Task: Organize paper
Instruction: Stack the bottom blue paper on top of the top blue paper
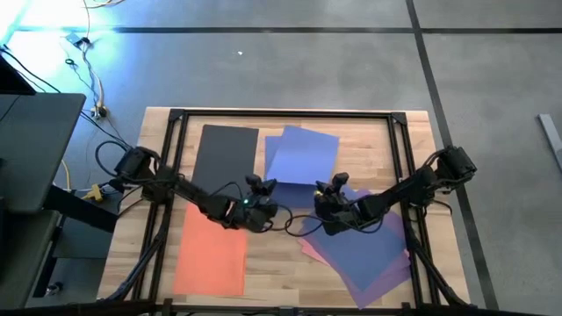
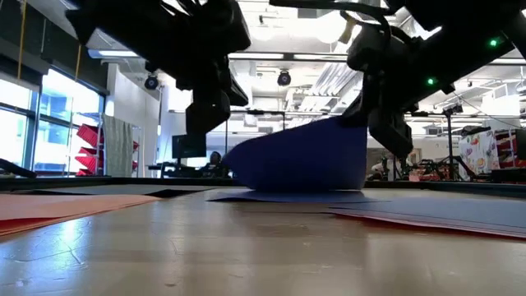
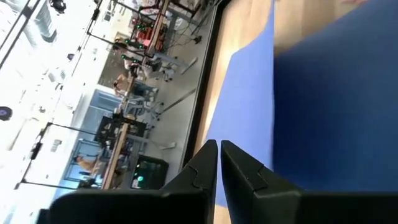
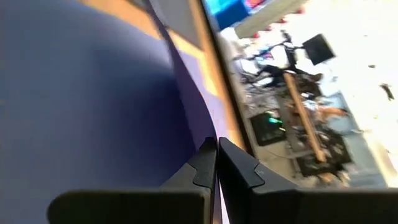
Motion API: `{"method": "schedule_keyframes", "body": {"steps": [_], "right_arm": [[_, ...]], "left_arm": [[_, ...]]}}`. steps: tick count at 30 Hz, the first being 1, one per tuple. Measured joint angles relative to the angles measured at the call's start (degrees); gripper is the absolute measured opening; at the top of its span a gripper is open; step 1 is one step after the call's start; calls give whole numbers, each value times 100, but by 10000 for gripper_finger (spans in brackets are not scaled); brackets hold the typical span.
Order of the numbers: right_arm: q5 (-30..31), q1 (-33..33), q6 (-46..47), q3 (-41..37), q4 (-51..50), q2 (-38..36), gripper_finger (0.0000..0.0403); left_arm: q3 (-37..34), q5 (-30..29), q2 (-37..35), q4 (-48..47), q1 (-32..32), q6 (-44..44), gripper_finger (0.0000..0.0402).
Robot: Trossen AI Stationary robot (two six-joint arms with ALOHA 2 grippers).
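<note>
I see both grippers, only the right [image 1: 335, 185] one's fingers clamped on the blue sheet [image 1: 301, 156] above my wooden worktop [image 1: 281, 263]; bright workshop behind.

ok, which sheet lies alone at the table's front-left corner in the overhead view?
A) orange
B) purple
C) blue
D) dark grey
A: in the high view the orange sheet lies flat by itself at the front-left, below the left arm, while the dark grey sheet sits farther back and the blue sheet and purple sheet lie toward the middle and right.
</note>
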Motion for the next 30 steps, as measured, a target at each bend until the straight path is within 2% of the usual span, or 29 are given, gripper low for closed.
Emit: {"method": "schedule_keyframes", "body": {"steps": [3,7,12,16,21,24,27,30], "right_arm": [[-306,-158,-17,0,33,0,0],[-711,-270,-529,-2,288,0,0],[-1469,-265,-1782,-2,1465,0,0],[-1958,-163,-2472,-2,1704,0,0],[-2447,69,-1976,-2,1211,0,0],[-2493,427,-1721,-2,746,0,0],[-2364,771,-1436,-2,-58,0,0],[-2244,956,-1086,-4,-1351,0,0]], "left_arm": [[0,5,0,-41,-98,-120,0],[2,-111,0,-333,-189,-176,0],[2,-1144,-12,-410,-334,190,0],[7,-1285,-168,-382,-366,271,0],[7,-1247,-208,-398,-355,212,0],[7,-1187,-208,-422,-335,115,0],[7,-1051,-208,-421,-322,112,0],[7,-880,-208,-417,-304,23,0]]}}
